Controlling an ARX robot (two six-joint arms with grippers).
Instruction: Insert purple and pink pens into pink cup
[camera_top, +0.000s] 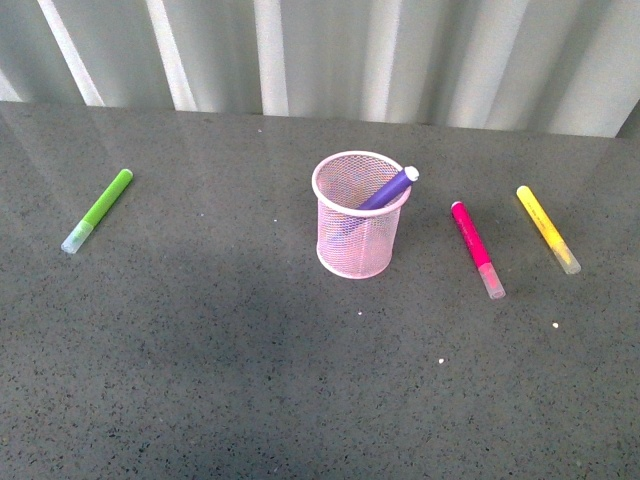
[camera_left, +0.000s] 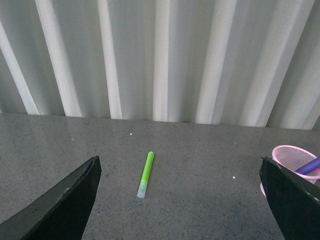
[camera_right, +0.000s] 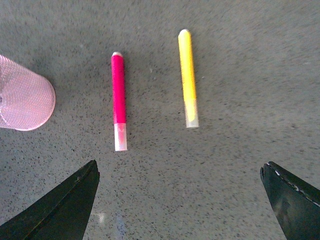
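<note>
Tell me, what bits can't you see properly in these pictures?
1. Purple pen: lower end, front view, blurred behind the cup's mesh.
2. Cup, left wrist view: partly behind a dark finger, cut by the edge.
3. Cup, right wrist view: cut by the edge; inside unseen.

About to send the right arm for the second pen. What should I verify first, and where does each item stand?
1. Purple pen inside pink cup: ok, leaning on the rim.
2. Cup upright, opening mostly free: ok.
3. Pink pen lying flat on the table, apart from yellow pen: ok.
4. Right gripper open and empty: ok.
5. Right gripper centred on the pink pen: not ok, the pen sits nearer one finger.
6. Left gripper open and empty: ok.
</note>
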